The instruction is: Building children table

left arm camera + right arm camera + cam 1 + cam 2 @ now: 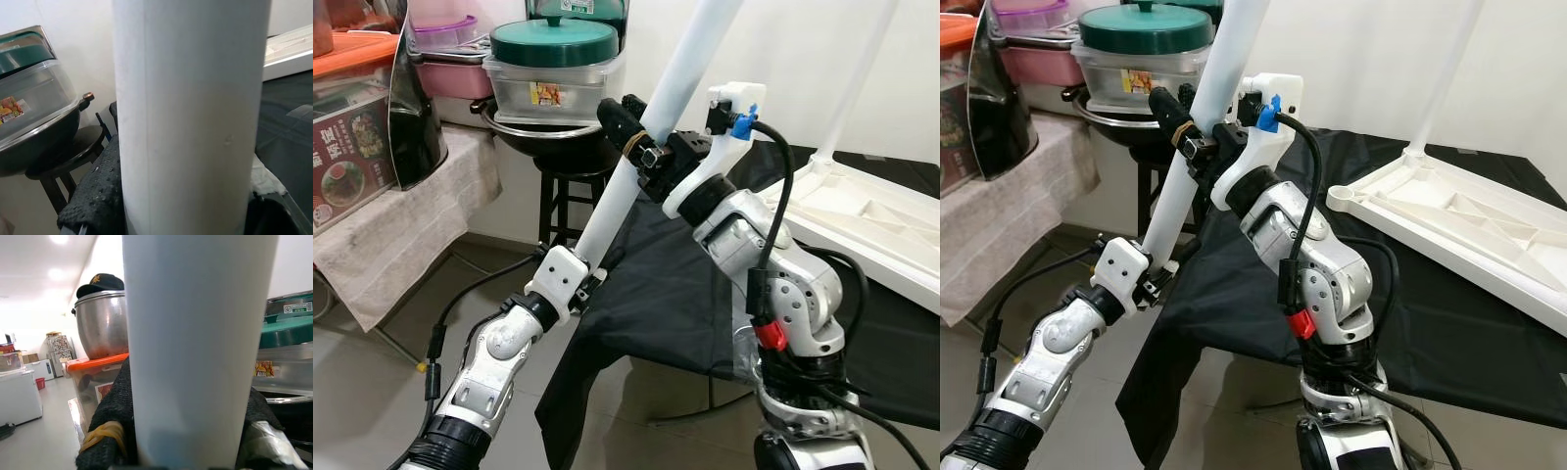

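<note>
Left gripper (592, 279) clamps the low end of a loose white table leg (651, 127); right gripper (641, 147) is closed around the same leg higher up. The leg is held tilted, in the air, clear of the black cloth (1234, 313). Beyond, the white tabletop (1469, 230) lies upside down with another leg (1449, 69) already standing in it. Judgement: assembly partly done; the held leg remains unfitted.

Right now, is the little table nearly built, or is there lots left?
One leg already stands on the upside-down tabletop. Another white leg is in hand: the left hand grips it low down, the right hand higher up. It is not yet fitted on, so plenty remains.
</note>
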Available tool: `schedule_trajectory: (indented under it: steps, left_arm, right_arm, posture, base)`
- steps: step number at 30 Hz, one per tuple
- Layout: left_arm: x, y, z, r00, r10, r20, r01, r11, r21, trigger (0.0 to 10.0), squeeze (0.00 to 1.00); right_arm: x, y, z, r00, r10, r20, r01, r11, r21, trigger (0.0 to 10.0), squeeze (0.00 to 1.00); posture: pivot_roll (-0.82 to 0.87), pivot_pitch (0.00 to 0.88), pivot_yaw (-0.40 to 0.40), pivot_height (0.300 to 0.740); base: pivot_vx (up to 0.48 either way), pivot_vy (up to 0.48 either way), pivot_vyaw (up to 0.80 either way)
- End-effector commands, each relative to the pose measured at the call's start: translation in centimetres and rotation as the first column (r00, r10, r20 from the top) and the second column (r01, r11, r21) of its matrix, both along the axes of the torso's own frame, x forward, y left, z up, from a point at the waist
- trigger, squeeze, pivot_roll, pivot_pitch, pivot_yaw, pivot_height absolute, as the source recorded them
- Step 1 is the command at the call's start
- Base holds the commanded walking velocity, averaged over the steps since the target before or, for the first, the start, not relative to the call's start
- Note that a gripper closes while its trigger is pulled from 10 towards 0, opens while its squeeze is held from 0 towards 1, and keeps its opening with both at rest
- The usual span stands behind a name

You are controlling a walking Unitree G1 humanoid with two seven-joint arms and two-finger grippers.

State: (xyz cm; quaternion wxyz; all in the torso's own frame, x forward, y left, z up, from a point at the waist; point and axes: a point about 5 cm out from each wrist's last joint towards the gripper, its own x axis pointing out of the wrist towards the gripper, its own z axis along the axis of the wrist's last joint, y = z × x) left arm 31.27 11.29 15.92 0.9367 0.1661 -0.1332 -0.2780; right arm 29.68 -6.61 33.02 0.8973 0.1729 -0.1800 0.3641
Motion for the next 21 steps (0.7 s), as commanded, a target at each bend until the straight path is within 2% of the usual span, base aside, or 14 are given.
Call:
schedule_trajectory:
  steps: [1,6,7,10,11,12,13,15,17,18,21]
  left_arm:
    - [-0.5,-0.7,-0.7,0.999,-0.05,-0.004,0.05,0.999,0.021,0.0,0.0]
    - [-0.5,-0.7,-0.6,0.999,-0.053,0.001,0.053,0.998,0.016,0.0,0.0]
    - [-0.5,-0.7,-0.6,0.999,-0.053,0.002,0.053,0.998,0.015,0.0,0.0]
    - [-0.5,-0.7,-0.6,0.999,-0.053,0.002,0.053,0.998,0.015,0.0,0.0]
    - [-0.4,-0.7,-0.6,0.999,-0.046,0.0,0.046,0.999,0.018,0.0,0.0]
    - [-0.4,-0.7,-0.6,0.999,-0.046,0.0,0.046,0.999,0.018,0.0,0.0]
    - [-0.3,-0.7,-0.6,0.999,-0.042,-0.002,0.042,0.999,0.018,0.0,0.0]
    - [-0.2,-0.7,-0.6,0.999,-0.036,-0.004,0.036,0.999,0.019,0.0,0.0]
    - [0.0,-0.6,-0.5,1.0,-0.017,-0.001,0.017,1.0,0.019,9.2,0.0]
    - [0.1,-0.5,-0.4,1.0,-0.008,0.0,0.008,1.0,0.015,10.0,0.0]
    - [0.3,-0.3,-0.2,1.0,0.003,0.003,-0.003,1.0,0.004,10.0,0.0]
  right_arm:
    - [-0.5,0.0,1.0,0.999,0.012,0.043,-0.012,1.0,0.008,0.0,0.0]
    - [-0.1,0.0,0.6,1.0,-0.012,0.018,0.012,1.0,0.0,0.0,0.0]
    - [0.1,0.0,0.4,1.0,-0.025,0.005,0.025,1.0,-0.004,3.6,0.0]
    - [0.1,0.0,0.4,1.0,-0.025,0.005,0.025,1.0,-0.004,3.6,0.0]
    - [0.2,-0.1,0.2,0.999,-0.034,-0.008,0.034,0.999,-0.004,10.0,0.0]
    - [0.2,-0.1,0.2,0.999,-0.034,-0.008,0.034,0.999,-0.004,10.0,0.0]
    - [0.3,-0.2,0.2,0.999,-0.039,-0.01,0.039,0.999,0.001,10.0,1.0]
    - [0.2,-0.3,0.1,0.999,-0.041,-0.006,0.041,0.999,0.001,10.0,1.0]
    - [0.1,-0.5,-0.2,0.999,-0.042,0.007,0.042,0.999,-0.01,10.0,1.0]
    - [-0.1,-0.6,-0.7,0.999,-0.033,0.007,0.033,0.999,-0.013,10.0,1.0]
    - [-0.3,-0.6,-1.7,1.0,-0.012,-0.016,0.012,1.0,-0.008,10.0,1.0]
  posture:
    - [0.04,0.0,-0.054,0.74]
    - [0.04,0.0,-0.052,0.74]
    - [0.04,0.0,-0.052,0.74]
    - [0.04,0.0,-0.052,0.74]
    - [0.04,0.0,-0.05,0.74]
    - [0.04,0.0,-0.05,0.74]
    - [0.04,0.0,-0.05,0.74]
    - [0.04,0.0,-0.05,0.74]
    - [0.04,0.0,-0.051,0.74]
    - [0.04,0.0,-0.053,0.74]
    - [0.04,0.0,-0.056,0.74]
  base:
    - [0.0,0.0,0.0]
    - [0.0,0.0,0.0]
    - [0.0,0.0,0.0]
    - [0.0,0.0,0.0]
    - [0.0,0.0,0.0]
    - [0.0,0.0,0.0]
    - [0.0,0.0,0.0]
    - [0.0,0.0,0.0]
    - [0.0,0.0,0.0]
    - [0.0,0.0,0.0]
    - [0.0,0.0,0.0]
